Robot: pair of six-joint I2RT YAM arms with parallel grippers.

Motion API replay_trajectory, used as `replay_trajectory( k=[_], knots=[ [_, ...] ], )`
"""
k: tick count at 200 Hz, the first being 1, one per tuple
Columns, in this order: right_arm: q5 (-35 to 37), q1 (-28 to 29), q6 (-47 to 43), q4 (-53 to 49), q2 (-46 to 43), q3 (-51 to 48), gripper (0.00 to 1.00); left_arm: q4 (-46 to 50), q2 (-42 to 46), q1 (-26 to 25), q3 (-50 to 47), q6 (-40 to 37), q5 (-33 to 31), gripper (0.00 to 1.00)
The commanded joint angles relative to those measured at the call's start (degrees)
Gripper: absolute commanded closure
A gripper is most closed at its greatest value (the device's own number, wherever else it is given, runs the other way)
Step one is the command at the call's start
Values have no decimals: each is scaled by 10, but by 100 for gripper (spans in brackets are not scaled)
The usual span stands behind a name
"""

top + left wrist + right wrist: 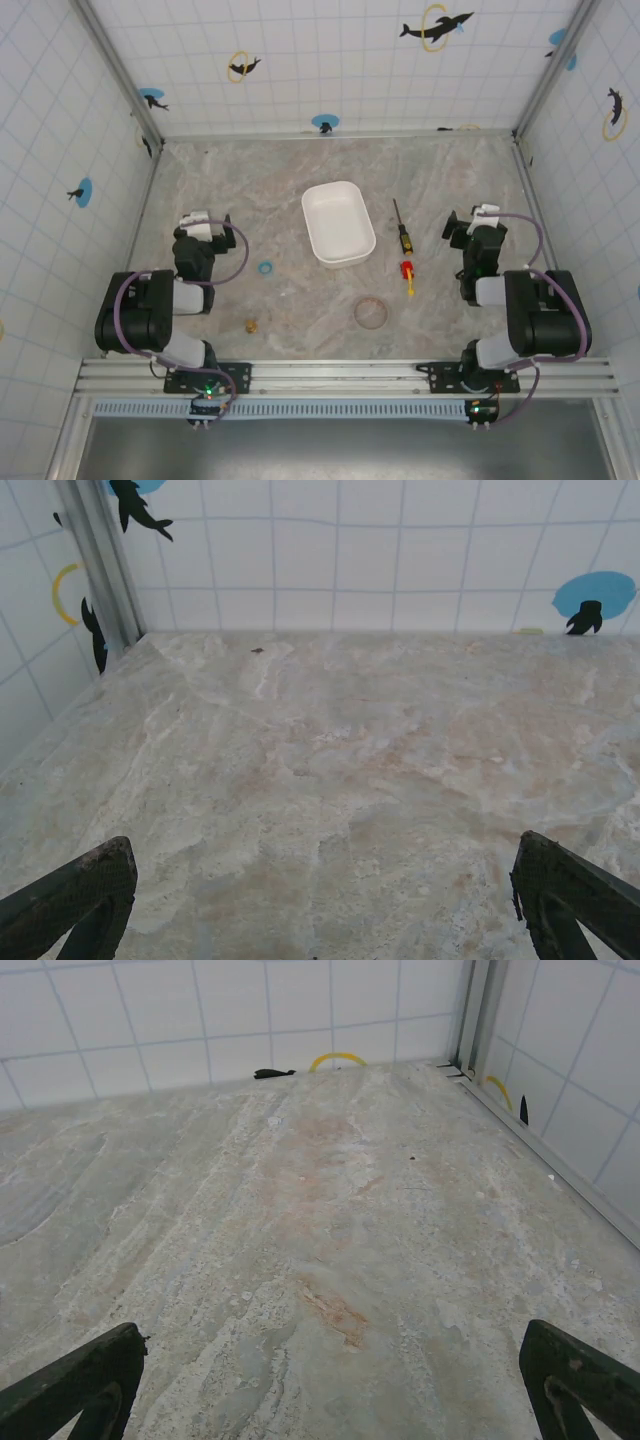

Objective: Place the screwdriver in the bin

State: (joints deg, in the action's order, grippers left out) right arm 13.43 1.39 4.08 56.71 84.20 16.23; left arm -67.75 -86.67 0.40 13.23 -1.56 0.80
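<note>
Marbled desk [250,190], slim yellow-and-black screwdriver [400,231] loose right of white plastic bin [335,222]; left tool [205,222], right tool [477,216] gaping wide, ready.

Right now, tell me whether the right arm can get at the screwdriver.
Probably yes. The screwdriver lies on bare table just left of the open right gripper, with nothing between them.

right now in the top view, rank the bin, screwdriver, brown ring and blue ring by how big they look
1. bin, clearly largest
2. screwdriver and brown ring: not ranked; the screwdriver is longer but thin, the ring is wider
3. blue ring, smallest
</note>
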Motion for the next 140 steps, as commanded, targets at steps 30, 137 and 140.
replay_trajectory(
  k=[30,137,140],
  knots=[
    [6,0,2,11,1,16,1,0,0,-2,13,-8,-5,3],
    [16,5,0,11,0,15,1,-1,0,-2,13,-9,-4,2],
    [17,5,0,11,0,15,1,-1,0,-1,13,-10,-4,2]
  ],
)
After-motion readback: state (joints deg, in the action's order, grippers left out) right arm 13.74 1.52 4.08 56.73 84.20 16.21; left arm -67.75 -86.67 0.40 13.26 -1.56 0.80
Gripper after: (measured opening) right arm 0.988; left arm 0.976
